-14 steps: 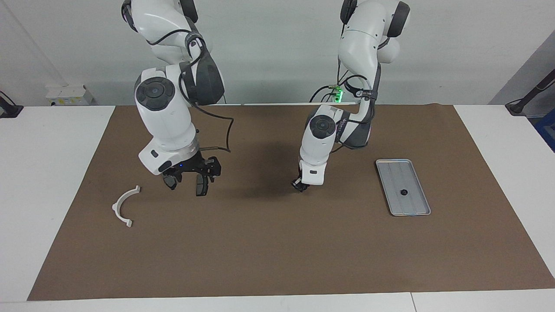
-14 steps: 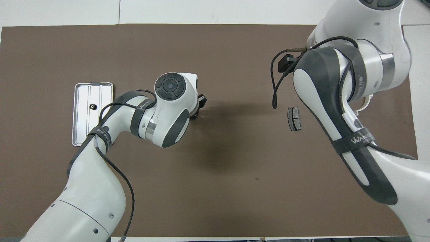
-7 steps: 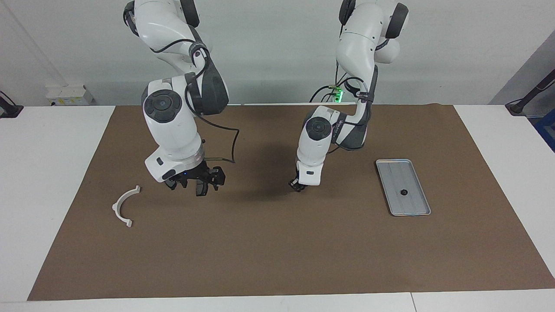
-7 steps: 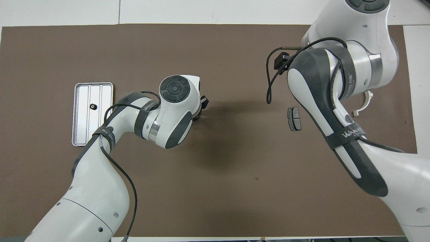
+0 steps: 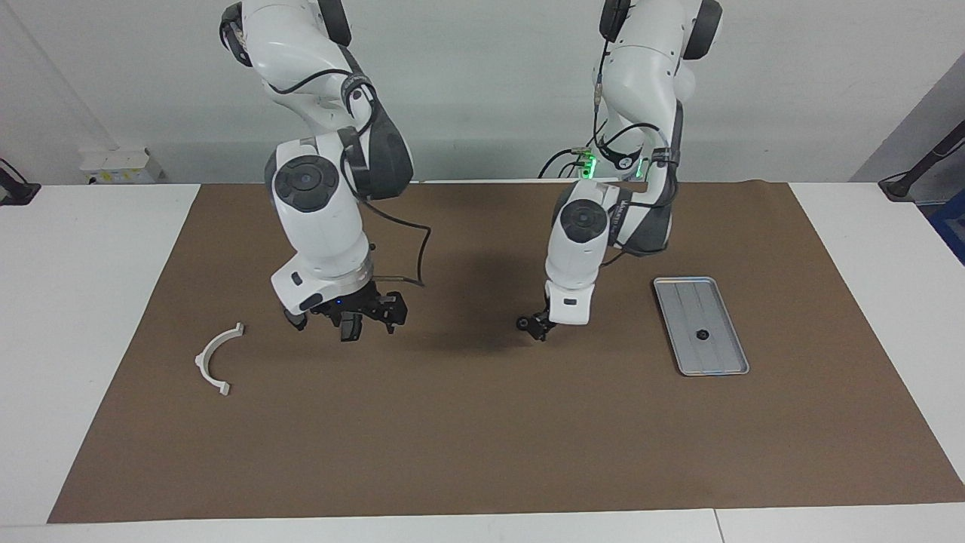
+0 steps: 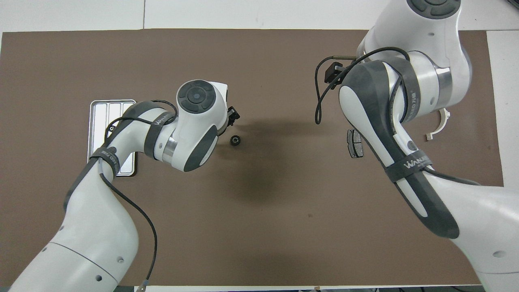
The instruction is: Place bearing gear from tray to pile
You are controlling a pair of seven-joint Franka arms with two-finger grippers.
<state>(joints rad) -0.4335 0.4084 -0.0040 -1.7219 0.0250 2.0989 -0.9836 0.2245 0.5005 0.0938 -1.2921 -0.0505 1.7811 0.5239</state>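
A: Where's the bearing gear (image 5: pixel 522 323) sitting?

B: It's lying loose on the brown mat (image 5: pixel 482 437) mid-table, out of the tray (image 5: pixel 682 290). A second gear (image 5: pixel 702 335) is sitting in the tray.

A: Grippers?

B: The left gripper (image 5: pixel 539 326) is hanging low just beside the loose gear, not on it. Can't tell if it's apart or together. The right gripper (image 5: pixel 332 320) is hovering clear of the brake pads (image 5: pixel 348 329). That one's apart.

A: And the pile?

B: Those pads plus the white bracket (image 5: pixel 215 362), toward the right arm's end. I'm seeing two pads.

A: Key relation?

B: The gear is lying between the two grippers, well apart from the pile. From the right gripper it's lying toward the left arm's end. The left gripper is much nearer, and I'm guessing the left arm is taking it on. It's round, so there's no long axis to line up.
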